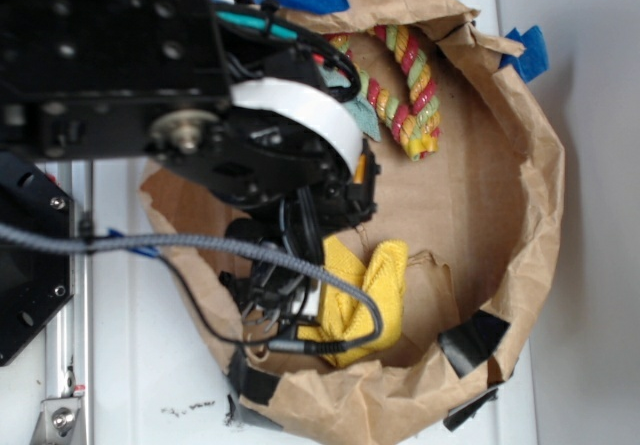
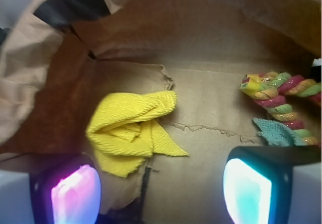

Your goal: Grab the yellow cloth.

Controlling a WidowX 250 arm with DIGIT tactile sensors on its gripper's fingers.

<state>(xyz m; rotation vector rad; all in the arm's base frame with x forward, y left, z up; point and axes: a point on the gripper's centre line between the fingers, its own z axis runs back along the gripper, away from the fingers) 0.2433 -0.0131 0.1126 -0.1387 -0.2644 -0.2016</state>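
The yellow cloth [image 2: 132, 131] lies crumpled on the brown paper floor of a paper-bag nest; it also shows in the exterior view [image 1: 365, 300] near the nest's front wall. My gripper [image 2: 161, 194] is open, with the pink-lit left pad [image 2: 75, 196] and teal-lit right pad [image 2: 247, 191] wide apart. It hovers above the paper, just short of the cloth, whose near edge lies beside the left pad. Nothing is between the pads. In the exterior view the arm hides part of the gripper.
A red, yellow and green twisted rope [image 2: 282, 100] and a teal cloth [image 2: 275, 132] lie at the right; the rope also shows in the exterior view [image 1: 410, 90]. The paper wall [image 1: 530, 195] rings the area. Black tape patches [image 1: 470, 340] sit on the rim.
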